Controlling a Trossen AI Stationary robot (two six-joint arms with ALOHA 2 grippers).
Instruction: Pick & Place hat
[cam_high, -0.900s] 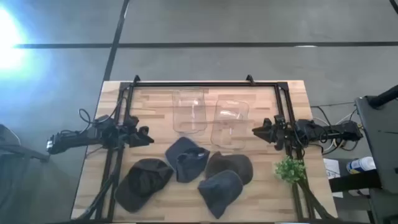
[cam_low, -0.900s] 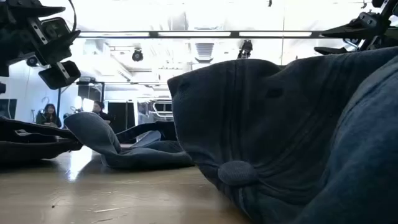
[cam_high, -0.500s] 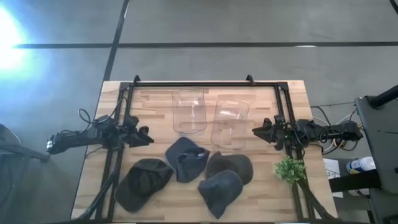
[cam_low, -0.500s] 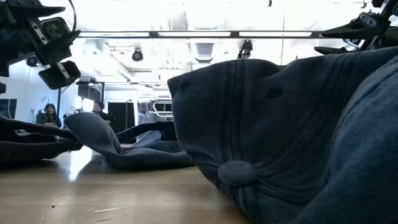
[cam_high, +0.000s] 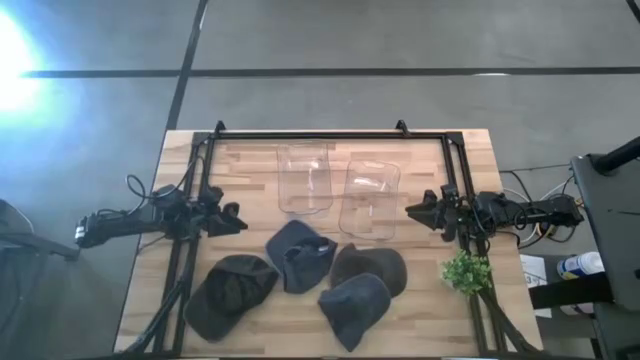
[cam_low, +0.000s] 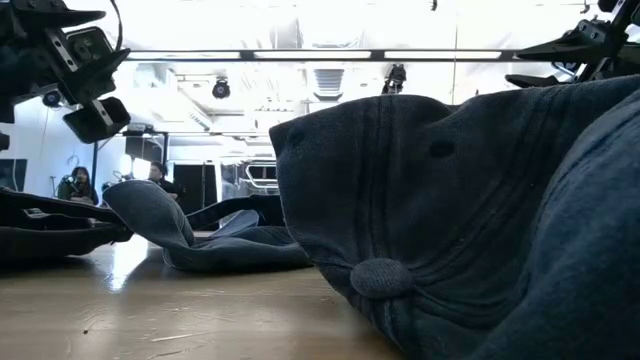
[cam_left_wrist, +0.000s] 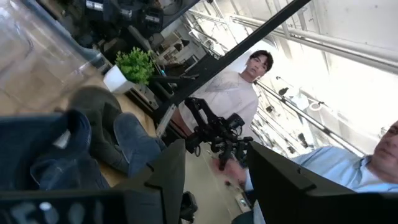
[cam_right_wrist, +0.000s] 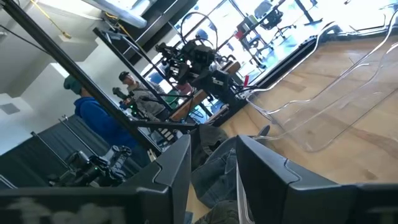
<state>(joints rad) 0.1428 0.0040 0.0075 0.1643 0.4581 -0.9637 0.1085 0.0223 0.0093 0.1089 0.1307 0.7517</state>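
Observation:
Several caps lie crown-up or crumpled on the wooden table's near half in the high view: a dark olive one (cam_high: 232, 295), a blue-grey one (cam_high: 298, 255), a brown one (cam_high: 370, 268) and a second blue-grey one (cam_high: 355, 308), which fills the low view (cam_low: 450, 220). My left gripper (cam_high: 238, 218) hovers open at the table's left side, pointing right, clear of the caps. My right gripper (cam_high: 412, 211) hovers open at the right side, pointing left. Each wrist view shows a plain gap between the fingers, left (cam_left_wrist: 217, 180) and right (cam_right_wrist: 214, 165).
Two clear plastic bins (cam_high: 305, 178) (cam_high: 368, 198) lie on the table's far half between the grippers. A small potted plant (cam_high: 466, 272) stands near the right edge. A black frame (cam_high: 310, 134) runs around the table. People show in the room beyond (cam_left_wrist: 239, 87).

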